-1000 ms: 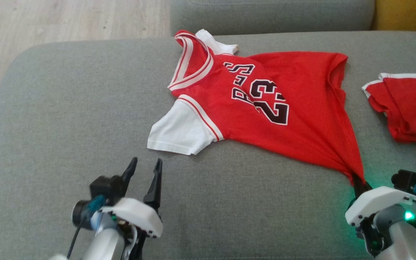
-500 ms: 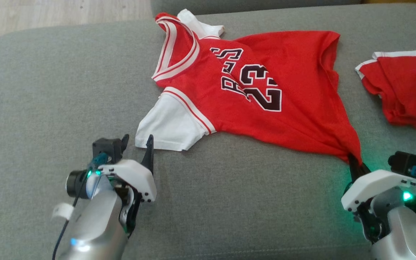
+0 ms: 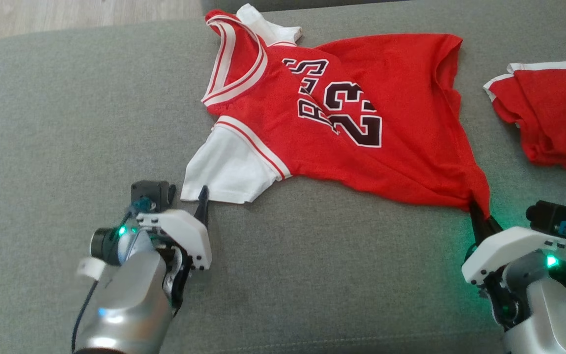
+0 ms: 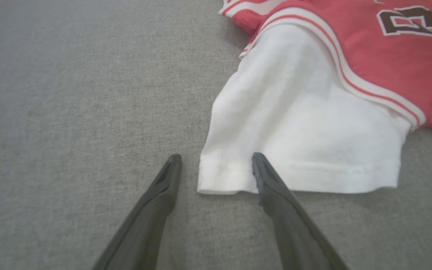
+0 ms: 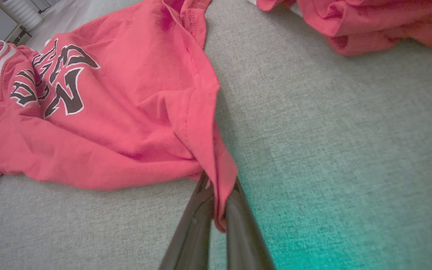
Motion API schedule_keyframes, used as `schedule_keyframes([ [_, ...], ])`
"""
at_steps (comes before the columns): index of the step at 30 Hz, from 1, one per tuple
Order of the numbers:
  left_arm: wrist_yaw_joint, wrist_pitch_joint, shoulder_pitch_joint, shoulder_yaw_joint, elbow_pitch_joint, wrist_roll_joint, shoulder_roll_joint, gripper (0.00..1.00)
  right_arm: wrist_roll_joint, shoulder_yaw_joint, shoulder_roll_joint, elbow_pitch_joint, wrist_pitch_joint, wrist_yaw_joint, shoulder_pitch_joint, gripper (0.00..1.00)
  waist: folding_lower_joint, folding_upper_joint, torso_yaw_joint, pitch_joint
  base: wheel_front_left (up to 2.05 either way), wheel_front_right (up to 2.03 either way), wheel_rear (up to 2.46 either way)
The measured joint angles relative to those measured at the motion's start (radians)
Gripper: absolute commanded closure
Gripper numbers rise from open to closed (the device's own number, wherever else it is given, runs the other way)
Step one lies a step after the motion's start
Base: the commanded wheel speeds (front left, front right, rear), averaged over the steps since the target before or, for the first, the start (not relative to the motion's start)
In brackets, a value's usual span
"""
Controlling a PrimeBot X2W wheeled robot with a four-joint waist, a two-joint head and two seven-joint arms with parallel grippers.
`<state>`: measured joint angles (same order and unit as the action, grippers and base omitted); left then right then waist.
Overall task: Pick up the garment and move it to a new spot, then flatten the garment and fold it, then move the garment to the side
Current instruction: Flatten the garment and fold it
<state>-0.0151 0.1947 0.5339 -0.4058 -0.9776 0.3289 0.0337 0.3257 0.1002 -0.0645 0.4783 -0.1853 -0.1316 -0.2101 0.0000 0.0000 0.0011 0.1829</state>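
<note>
I count two garments on the one grey cushion (image 3: 67,123): one red jersey (image 3: 361,123) with two white sleeves, a near sleeve (image 3: 229,169) and a far sleeve (image 3: 268,27), and one other red piece (image 3: 553,118). Two grippers, the left gripper (image 4: 216,157) and the right gripper (image 5: 219,187), each with two dark fingers (image 4: 156,202). Two small green lights (image 3: 551,260), one per arm

We see the jersey (image 3: 410,88) as thin red knit cloth, matt, with smooth flat-printed numerals. Its white sleeve (image 4: 298,123) is soft, smooth cloth with a stitched hem. The sofa cushion (image 3: 67,123) is a coarse grey weave, matt. The fingers (image 4: 156,202) of the left gripper (image 4: 216,159) look to us like dark matt plastic, its wrist shell (image 3: 184,236) like glossy white plastic, and the forearm (image 3: 130,305) has a silvery satin sheen. The floor (image 3: 67,14) is pale wood.
</note>
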Motion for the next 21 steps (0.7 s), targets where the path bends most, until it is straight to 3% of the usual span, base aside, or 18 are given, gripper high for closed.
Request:
schedule_keyframes([
  [3, 0.017, -0.023, 0.03, -0.014, -0.021, 0.01, 0.0, 0.0, 0.0, -0.001, 0.001, -0.01, -0.002, 0.0, -0.001, 1.0, 0.0, 0.0, -0.003, 0.007, 0.0, 0.0, 0.0],
  [4, 0.025, -0.032, 0.038, -0.019, -0.026, 0.015, 0.0, 0.82, 0.0, -0.001, 0.002, -0.012, -0.009, 0.0, -0.001, 1.0, 0.0, 0.0, -0.004, 0.008, 0.0, 0.0, 0.0],
  [5, 0.026, -0.038, 0.046, -0.029, -0.03, 0.018, 0.0, 1.0, -0.001, -0.002, 0.002, -0.014, -0.009, 0.0, -0.001, 1.0, 0.0, 0.0, -0.003, 0.008, 0.0, 0.0, 0.0],
  [13, 0.052, -0.024, 0.049, -0.04, -0.032, 0.075, -0.002, 1.0, 0.002, -0.026, -0.002, -0.049, -0.008, 0.0, -0.002, 1.0, 0.0, 0.0, 0.012, -0.02, 0.0, 0.0, 0.0],
  [21, 0.121, 0.009, 0.075, 0.03, 0.107, 0.203, -0.002, 1.0, 0.065, -0.068, -0.08, -0.102, -0.028, 0.0, -0.06, 1.0, 0.0, 0.0, 0.032, -0.081, 0.0, 0.0, 0.0],
])
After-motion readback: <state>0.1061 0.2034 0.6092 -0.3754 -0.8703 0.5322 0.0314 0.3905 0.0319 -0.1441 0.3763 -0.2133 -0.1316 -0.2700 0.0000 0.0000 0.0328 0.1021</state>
